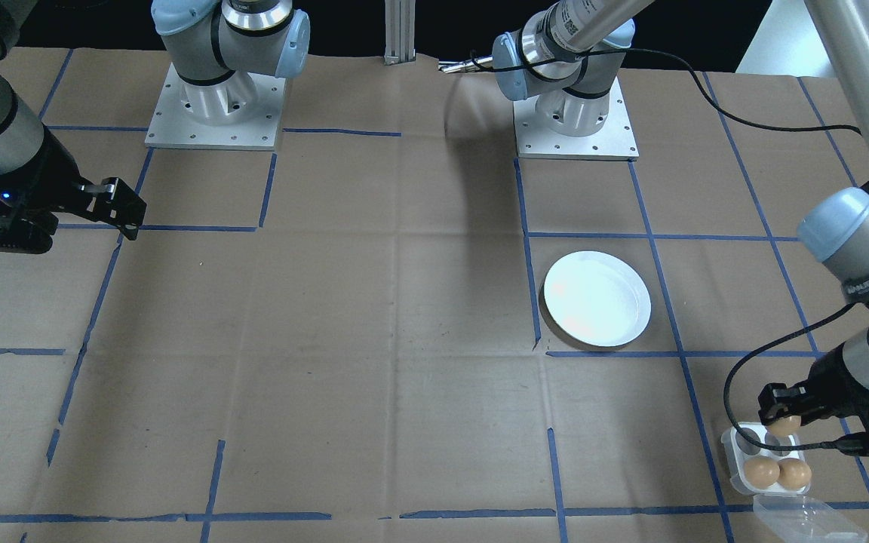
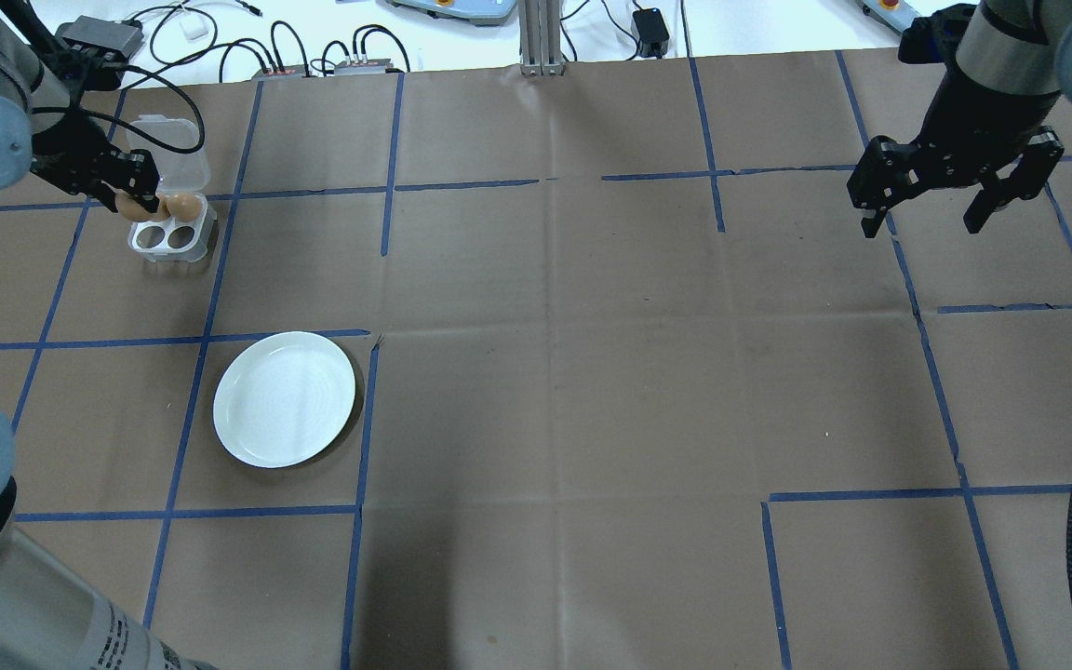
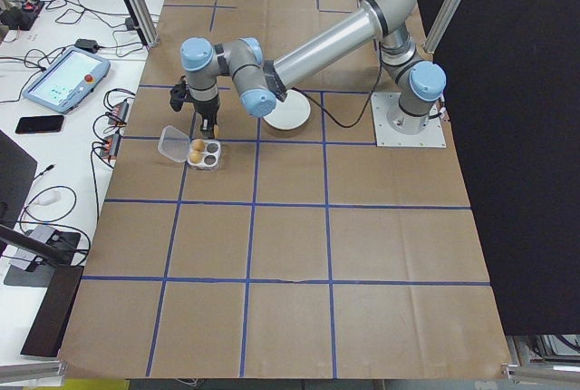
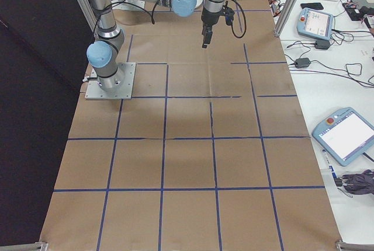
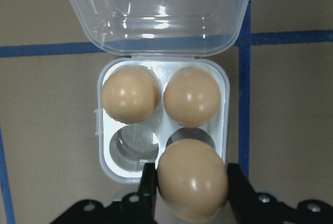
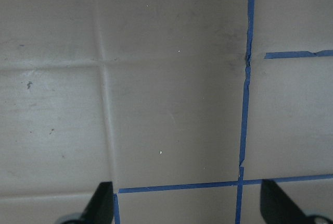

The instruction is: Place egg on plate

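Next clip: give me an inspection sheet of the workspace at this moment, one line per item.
Surface: brown paper-covered table with a blue tape grid.
Job's things: white plate empty; left claw shut on one egg, lifted over the egg tray; two eggs remain in the tray, two cups empty.
Clutter: clear lid hinged open behind the tray.
Grippers: right claw open, empty, hovering apart from everything.
Cables: black cable along the left arm; more beyond the table's far edge.
Surroundings: teach pendants on the side bench; no person seen.
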